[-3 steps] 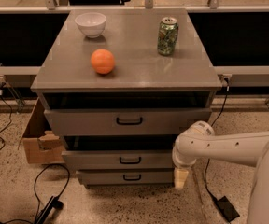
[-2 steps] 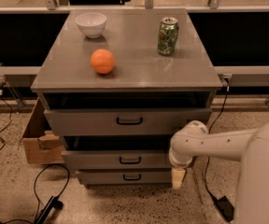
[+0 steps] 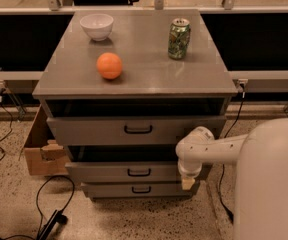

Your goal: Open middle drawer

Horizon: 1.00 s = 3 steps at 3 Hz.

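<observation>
The grey metal cabinet (image 3: 134, 79) has three drawers. The middle drawer (image 3: 109, 172) is the second one, a low wide front with a small black bar handle (image 3: 138, 172). Its front stands out a little past the cabinet body, with a dark gap above it. My gripper (image 3: 187, 183) hangs at the end of the white arm (image 3: 209, 149), pointing down, just in front of the right end of the middle drawer's front, to the right of the handle and apart from it.
The top drawer (image 3: 134, 129) also stands slightly out; the bottom drawer (image 3: 139, 189) is below. An orange (image 3: 109, 65), a white bowl (image 3: 96, 26) and a green can (image 3: 178, 38) sit on the cabinet top. A cardboard box (image 3: 41, 149) and cables (image 3: 49, 219) lie on the floor at left.
My arm and gripper have shifted a little to the left, closer to the right end of the middle drawer's front. The drawers look unchanged.
</observation>
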Each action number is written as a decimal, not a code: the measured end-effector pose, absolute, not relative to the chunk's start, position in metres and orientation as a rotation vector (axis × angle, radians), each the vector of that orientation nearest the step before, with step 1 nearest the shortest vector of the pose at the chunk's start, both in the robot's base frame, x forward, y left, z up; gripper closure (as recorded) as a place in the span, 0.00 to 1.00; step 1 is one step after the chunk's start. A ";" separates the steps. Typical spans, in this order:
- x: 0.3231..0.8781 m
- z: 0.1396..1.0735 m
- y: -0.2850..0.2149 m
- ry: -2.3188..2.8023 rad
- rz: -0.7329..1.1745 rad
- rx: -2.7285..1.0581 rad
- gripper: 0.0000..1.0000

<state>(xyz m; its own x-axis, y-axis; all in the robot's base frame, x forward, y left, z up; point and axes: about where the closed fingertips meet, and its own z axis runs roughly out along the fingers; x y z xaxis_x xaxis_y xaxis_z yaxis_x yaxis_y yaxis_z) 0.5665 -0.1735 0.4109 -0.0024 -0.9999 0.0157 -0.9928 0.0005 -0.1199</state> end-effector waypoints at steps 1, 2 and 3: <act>0.541 0.443 -0.179 2.211 -0.230 -2.180 0.72; 0.541 0.443 -0.179 2.211 -0.230 -2.180 0.95; 0.540 0.443 -0.179 2.211 -0.229 -2.180 0.00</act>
<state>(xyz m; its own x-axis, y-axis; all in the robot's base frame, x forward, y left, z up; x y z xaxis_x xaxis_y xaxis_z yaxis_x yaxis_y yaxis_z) 0.5402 -0.1788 0.4428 -0.0193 -0.9963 0.0832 -0.9922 0.0088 -0.1241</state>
